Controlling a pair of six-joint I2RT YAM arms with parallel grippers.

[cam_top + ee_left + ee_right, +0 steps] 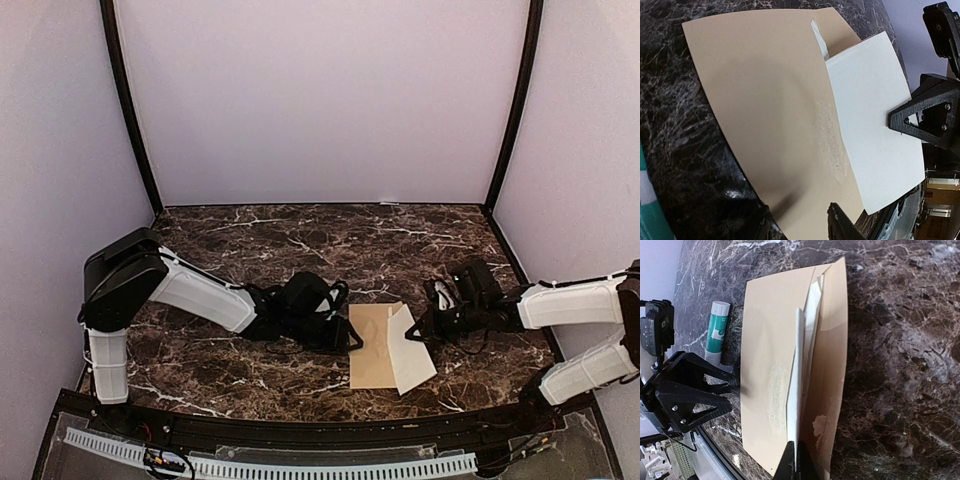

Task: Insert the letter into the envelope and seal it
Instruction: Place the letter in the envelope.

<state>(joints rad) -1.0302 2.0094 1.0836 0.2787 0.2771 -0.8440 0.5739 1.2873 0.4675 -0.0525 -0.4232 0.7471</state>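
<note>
- Tan kraft envelope (372, 350): flat, matt, rectangular, lying near the front middle of the table (300, 235).
- Tabletop of dark brown marble pattern with white veins, glossy.
- On the envelope's face, a pale rough strip (832, 145) like scuffed or glued paper, running beside the edge where the white sheet comes out.
- Letter (415, 355): thin, stiff-looking white paper, smooth, with straight edges and square corners.
- Left arm low and stretched in from the left, white-shelled forearm, black wrist, pointing at the envelope's left edge.
- Left gripper (800, 225): fingers partly apart, at the middle of the envelope's left edge; cannot tell whether either finger presses the paper.
- Right arm reaching in from the right, forearm nearly level, wrist turned toward the centre.
- Right gripper (792, 465): closed tight, pinching the letter's outer edge, the sheet seen edge-on running straight into the fingertips.
- Letter partly tucked between the tan layers of the envelope: one strip covered by the top panel, tan showing behind it at the far end, the larger part sticking out toward the right arm and tilted up off the table.
- Green-and-white glue stick (717, 332) lying on its side on the marble, just beyond the envelope on the left arm's side, not touching it.
</note>
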